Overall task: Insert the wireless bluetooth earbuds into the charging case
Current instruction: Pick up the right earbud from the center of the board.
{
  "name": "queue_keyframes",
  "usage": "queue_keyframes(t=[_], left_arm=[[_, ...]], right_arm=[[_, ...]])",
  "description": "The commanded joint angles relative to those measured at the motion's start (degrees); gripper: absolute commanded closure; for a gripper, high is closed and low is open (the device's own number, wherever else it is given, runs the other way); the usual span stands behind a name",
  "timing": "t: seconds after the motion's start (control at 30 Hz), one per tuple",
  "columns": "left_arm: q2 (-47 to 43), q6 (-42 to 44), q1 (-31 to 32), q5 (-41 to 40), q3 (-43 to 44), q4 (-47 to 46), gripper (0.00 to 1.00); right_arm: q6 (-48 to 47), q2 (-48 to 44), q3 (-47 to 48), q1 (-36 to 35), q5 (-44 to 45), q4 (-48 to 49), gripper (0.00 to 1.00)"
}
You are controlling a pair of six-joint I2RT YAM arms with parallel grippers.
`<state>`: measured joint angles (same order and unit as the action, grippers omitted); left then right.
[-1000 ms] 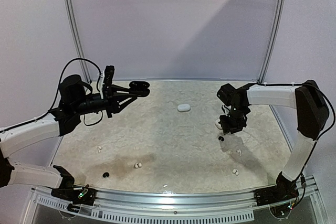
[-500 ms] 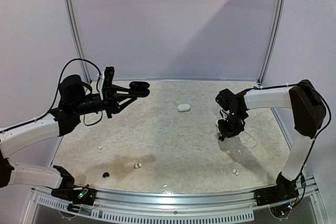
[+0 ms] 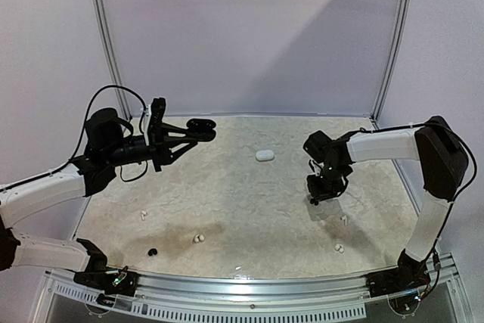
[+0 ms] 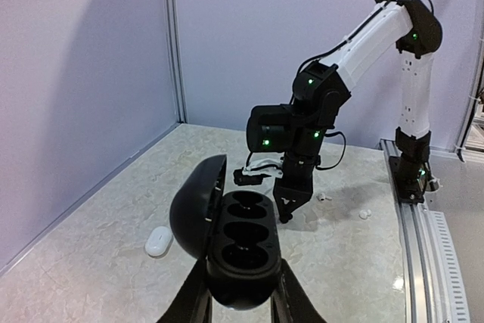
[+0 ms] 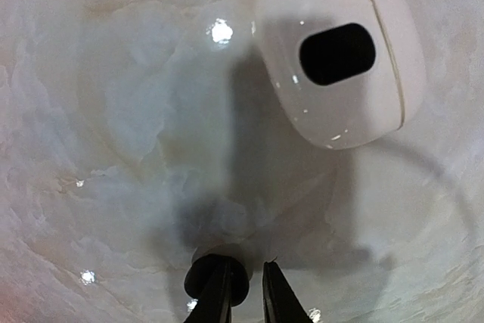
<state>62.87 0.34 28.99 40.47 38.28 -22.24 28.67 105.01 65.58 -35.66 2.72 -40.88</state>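
My left gripper [image 3: 190, 131] is shut on the open black charging case [image 4: 240, 243] and holds it in the air at the back left, lid up, wells empty. My right gripper [image 5: 246, 296] is down at the table on the right, fingers close together with a narrow gap. A black earbud [image 5: 204, 276] lies at the left fingertip [image 5: 221, 293], partly behind it; I cannot tell whether it is pinched. In the top view that black earbud [image 3: 312, 202] shows at the tip of the right gripper [image 3: 314, 196]. White earbuds [image 3: 344, 219] [image 3: 339, 248] lie just in front.
A closed white case [image 5: 336, 51] lies right beyond the right fingers. Another white case [image 3: 265, 155] sits mid-table at the back. At the front left lie white earbuds [image 3: 143, 215] [image 3: 199, 238] and a black earbud [image 3: 152, 252]. Walls stand at the back and sides.
The right gripper has sunk to the table, shifted slightly left, and its fingers have drawn closer together by the black earbud. The left arm with the case has not moved.
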Motion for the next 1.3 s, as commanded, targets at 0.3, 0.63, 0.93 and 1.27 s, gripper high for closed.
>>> queue_keyframes(t=[0.3,0.63,0.93,1.27], left_arm=[[0.0,2.8,0.6,0.1,-0.1,2.0,1.0],[-0.3,3.5,0.6,0.1,-0.2,2.3,1.0],[-0.5,4.3,0.6,0.1,-0.3,2.5,1.0],[-0.6,4.8,0.6,0.0,-0.1,2.9,1.0]], right_arm=[[3.9,-1.4,-2.9,-4.5,-6.5,0.1,0.88],[6.1,-2.3,-4.4,-6.5,-7.3,1.1,0.85],[7.7,-3.0,-6.3,-7.7,-9.3,4.5,0.87],[9.4,-3.2,-7.8,-9.4,-11.5,6.9,0.86]])
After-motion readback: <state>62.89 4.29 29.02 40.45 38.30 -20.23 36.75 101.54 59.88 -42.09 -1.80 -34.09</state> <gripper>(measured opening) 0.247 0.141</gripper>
